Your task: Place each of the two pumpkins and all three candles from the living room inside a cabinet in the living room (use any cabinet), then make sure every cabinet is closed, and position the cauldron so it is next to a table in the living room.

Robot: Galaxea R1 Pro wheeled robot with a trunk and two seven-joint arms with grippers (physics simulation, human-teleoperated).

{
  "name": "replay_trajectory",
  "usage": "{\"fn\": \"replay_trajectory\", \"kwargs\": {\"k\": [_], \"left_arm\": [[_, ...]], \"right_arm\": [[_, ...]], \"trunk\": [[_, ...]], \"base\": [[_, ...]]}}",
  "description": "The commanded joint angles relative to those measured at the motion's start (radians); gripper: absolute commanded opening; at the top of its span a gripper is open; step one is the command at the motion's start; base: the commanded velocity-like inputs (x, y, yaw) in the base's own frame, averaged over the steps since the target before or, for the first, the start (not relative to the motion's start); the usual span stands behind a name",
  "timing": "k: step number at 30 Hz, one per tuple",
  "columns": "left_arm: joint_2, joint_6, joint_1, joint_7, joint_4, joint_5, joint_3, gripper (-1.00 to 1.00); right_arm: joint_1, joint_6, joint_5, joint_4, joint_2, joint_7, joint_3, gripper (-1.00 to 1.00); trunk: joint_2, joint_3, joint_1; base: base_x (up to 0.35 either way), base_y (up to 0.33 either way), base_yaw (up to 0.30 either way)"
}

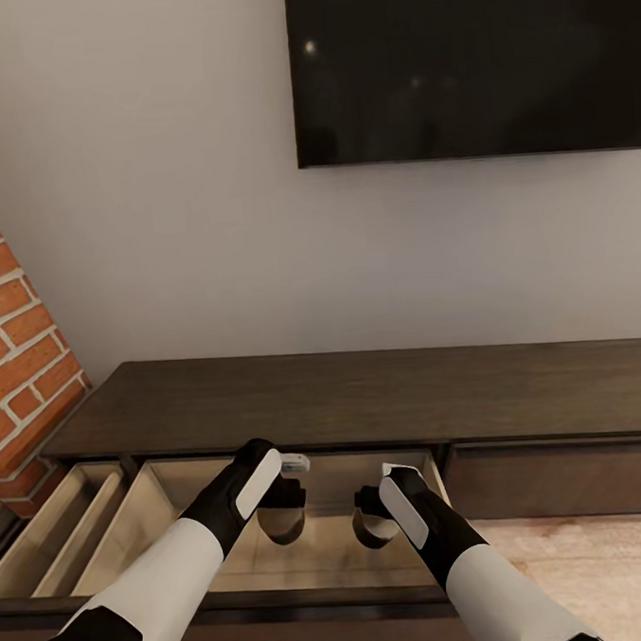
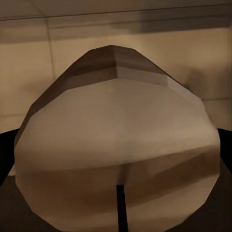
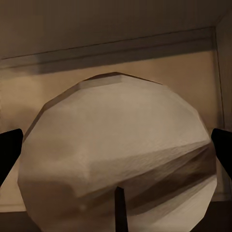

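You have a candle in each gripper, both hanging over the pulled-out drawer [image 1: 180,500] of the cabinet [image 1: 363,398]. The left gripper [image 1: 281,522] is clamped on one candle [image 2: 116,159]; the right gripper [image 1: 371,526] is clamped on another candle [image 3: 118,154]. So I judge two candles are about to go in, neither released yet. The third candle, both pumpkins and the cauldron are yet to be dealt with, and the drawers must be shut after. Left of the cabinet stands a brick wall [image 1: 15,358]; above it hangs a dark screen [image 1: 466,60]. The drawer floor below your grippers looks bare, so nothing blocks the drop.
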Motion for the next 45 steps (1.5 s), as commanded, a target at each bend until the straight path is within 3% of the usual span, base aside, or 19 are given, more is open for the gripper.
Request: {"fn": "replay_trajectory", "kwargs": {"k": [1, 8, 33, 38, 45], "left_arm": [[0.000, 0.001, -0.001, 0.010, -0.001, 0.010, -0.003, -1.00], [0.000, 0.001, -0.001, 0.011, -0.002, 0.010, -0.004, -1.00], [0.000, 0.000, -0.001, 0.013, -0.002, 0.010, -0.006, -1.00], [0.000, -0.017, -0.001, 0.011, -0.002, 0.010, -0.039, -1.00], [0.001, -0.023, -0.001, 0.011, -0.002, 0.011, -0.052, -1.00]], "right_arm": [[-0.001, 0.001, -0.010, -0.001, -0.001, -0.010, 0.004, -1.00], [-0.001, 0.001, -0.011, -0.001, -0.001, -0.010, 0.004, -1.00], [-0.001, 0.003, -0.012, -0.001, -0.001, -0.010, 0.004, -1.00], [-0.001, 0.003, -0.012, 0.000, -0.001, -0.010, 0.004, -1.00], [-0.001, 0.002, -0.010, 0.000, -0.001, -0.010, 0.003, -1.00]], "trunk": [[0.000, -0.001, 0.000], [0.000, -0.001, 0.000], [-0.006, -0.098, 0.011], [-0.007, -0.117, 0.013], [-0.007, -0.117, 0.013]], "base": [[0.008, 0.000, 0.000], [0.002, 0.000, 0.000], [0.000, 0.000, 0.000], [0.000, 0.000, 0.000], [0.000, 0.000, 0.000]]}}
